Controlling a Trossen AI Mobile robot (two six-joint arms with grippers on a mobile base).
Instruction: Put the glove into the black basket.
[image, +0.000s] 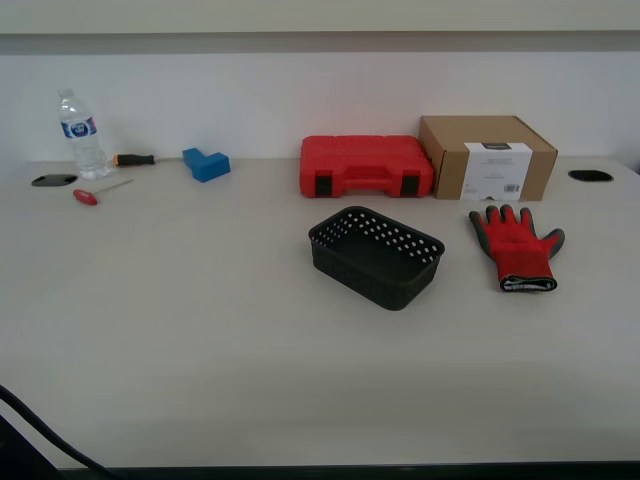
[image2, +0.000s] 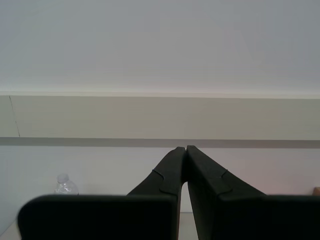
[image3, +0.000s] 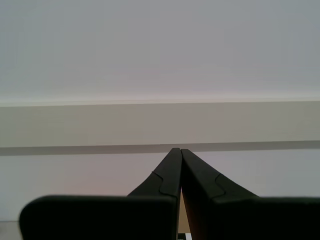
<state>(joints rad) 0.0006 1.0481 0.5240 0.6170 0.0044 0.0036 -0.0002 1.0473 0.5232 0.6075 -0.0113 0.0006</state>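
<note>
Table (image: 200, 340): pale, broad, bearing everything listed below.

Red tool case (image: 366, 166): against the back wall, directly behind the basket. Same colour as the glove; likely wrong target if picked by colour alone.

Cardboard box (image: 487, 157): just beside the case, directly behind the glove's fingertips. Possible obstacle to a descent from the far side.

Black basket (image: 377, 256): empty, open side up, set at a slant. Light and perforated; liable to slide or tip if nudged on its rim during the drop.

Glove (image: 518, 248): flat on the table, near the basket toward the exterior view's right, apart from it, fingertips toward the box. Limp and thin; shallow pinch likely to slip, or part left draped over the rim.

Water bottle (image: 81, 134), blue block (image: 206, 163), two screwdrivers (image: 131, 159): well apart, little risk.

First gripper (image3: 178, 150) and second gripper (image2: 185, 147): jaws closed tip to tip, empty, aimed at the wall, nowhere near the glove. No grasp possible until opened.
</note>
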